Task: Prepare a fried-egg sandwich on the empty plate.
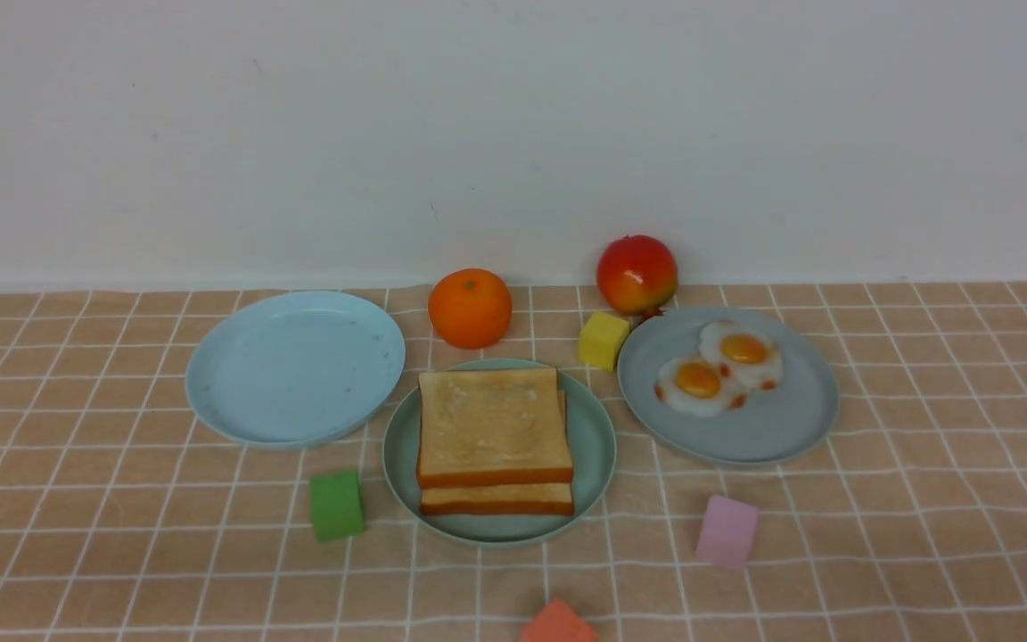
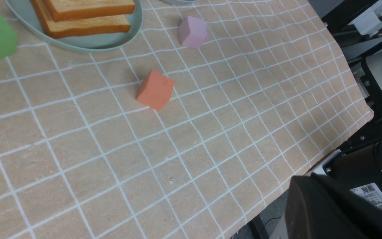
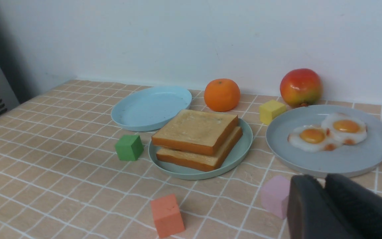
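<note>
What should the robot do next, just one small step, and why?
Probably open the left gripper and bring it over the top toast: the gripper is shut, both slices lie on the green plate, and the blue plate is bare, seemingly awaiting the sandwich.

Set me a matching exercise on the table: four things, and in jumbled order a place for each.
Things:
1. Orange
2. Toast
3. Eggs
4. Green block

Places:
A. On the grey-blue plate
B. Against the wall side, between the light-blue plate and the red fruit
C. Nearer the robot than the light-blue plate
D. Stacked on the mint plate

Pairs: 1-B, 2-D, 3-A, 4-C
</note>
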